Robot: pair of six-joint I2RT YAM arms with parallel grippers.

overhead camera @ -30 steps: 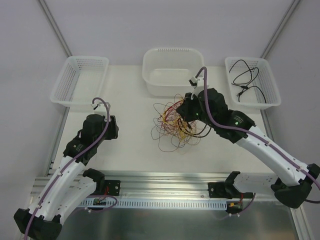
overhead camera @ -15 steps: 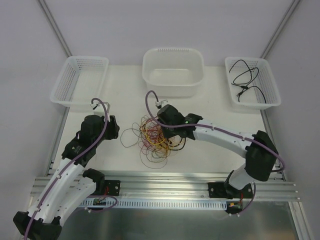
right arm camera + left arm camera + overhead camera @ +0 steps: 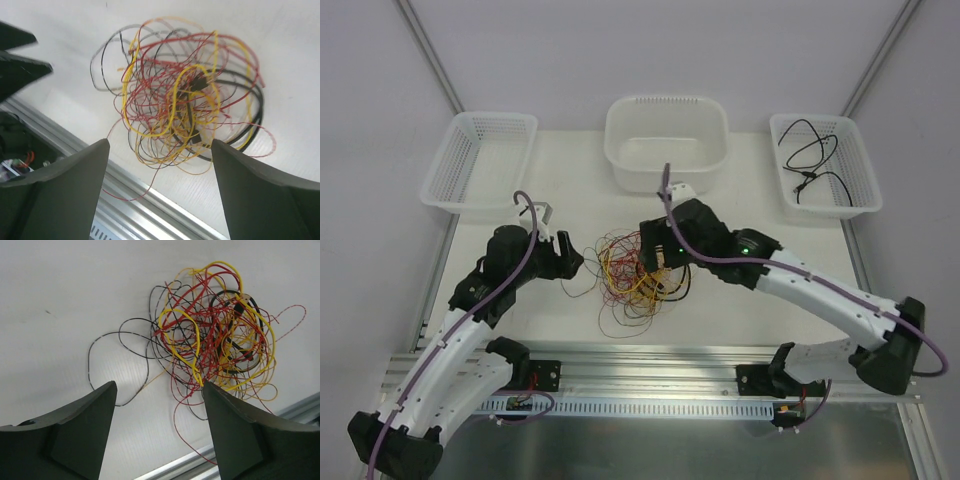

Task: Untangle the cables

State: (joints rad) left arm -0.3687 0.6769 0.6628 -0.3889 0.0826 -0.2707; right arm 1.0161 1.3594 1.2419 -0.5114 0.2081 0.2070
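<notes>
Tangle of red, yellow and black cables (image 3: 632, 278) lay near the middle of the white table (image 3: 570, 180), just in front of a deep white tub (image 3: 665, 103), with a robot arm on either side. The left gripper (image 3: 572, 262) sat just to the left of the clump, its fingers spread apart and holding nothing, while a thin black loop (image 3: 117, 365) trailed out of the knot toward it. The right gripper (image 3: 655, 262) hung over the far right part of the clump, fingers wide apart and likewise empty; whether its tips touched any strand could not be told. Separate black cables (image 3: 812, 160) with small plug ends lay in the mesh basket (image 3: 830, 212) at the far right corner, well apart from the tangle. A matching basket (image 3: 465, 207) stood at the far left.
</notes>
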